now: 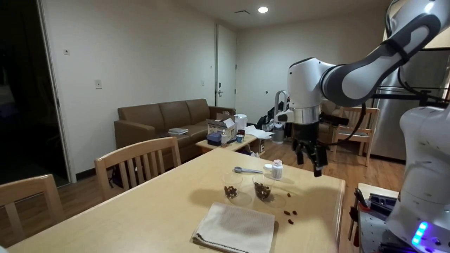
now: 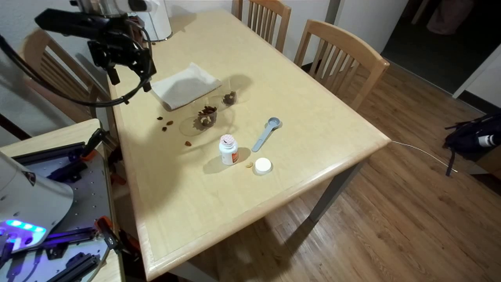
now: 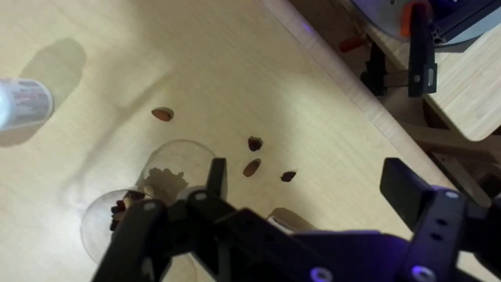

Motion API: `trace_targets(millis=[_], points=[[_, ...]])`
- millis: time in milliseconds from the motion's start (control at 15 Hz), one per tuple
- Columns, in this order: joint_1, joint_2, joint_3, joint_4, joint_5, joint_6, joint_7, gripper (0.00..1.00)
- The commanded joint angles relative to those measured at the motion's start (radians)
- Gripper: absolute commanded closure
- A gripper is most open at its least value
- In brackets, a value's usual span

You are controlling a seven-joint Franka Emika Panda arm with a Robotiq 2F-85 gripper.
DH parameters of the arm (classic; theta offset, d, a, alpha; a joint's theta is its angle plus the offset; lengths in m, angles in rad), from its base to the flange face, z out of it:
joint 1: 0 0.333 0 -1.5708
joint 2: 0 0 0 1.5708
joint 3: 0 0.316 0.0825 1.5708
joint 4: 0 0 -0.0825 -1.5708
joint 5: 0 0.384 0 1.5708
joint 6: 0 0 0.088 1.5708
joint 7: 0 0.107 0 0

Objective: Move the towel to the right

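Can see the wooden table bearing the folded towel flat. Can also see the gripper above the table with jaws spread wide, holding nothing, then clear cups just beside the towel, the white bottle, and small brown pieces.

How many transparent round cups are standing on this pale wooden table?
2, both beyond the folded white cloth towel in an exterior view: one transparent round cup nearer the white cylindrical bottle, the second transparent cup farther from it.

Grey scoop near white bottle.
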Motion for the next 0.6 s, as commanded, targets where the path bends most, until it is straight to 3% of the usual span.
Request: trace_targets(millis=[0,133,200,400,533], points=[[0.037,0.141,0.046,0.076,0.020,0.037,-0.118,0.00],[0.016,0.141,0.070,0.112,-0.002,-0.067,-0.082,0.00],[0.014,0.122,0.075,0.067,0.008,0.004,-0.078,0.00],[0.010,0.138,0.084,0.101,0.007,-0.046,-0.077,0.00],[0.027,0.140,0.064,0.071,0.069,0.126,-0.171,0.00]])
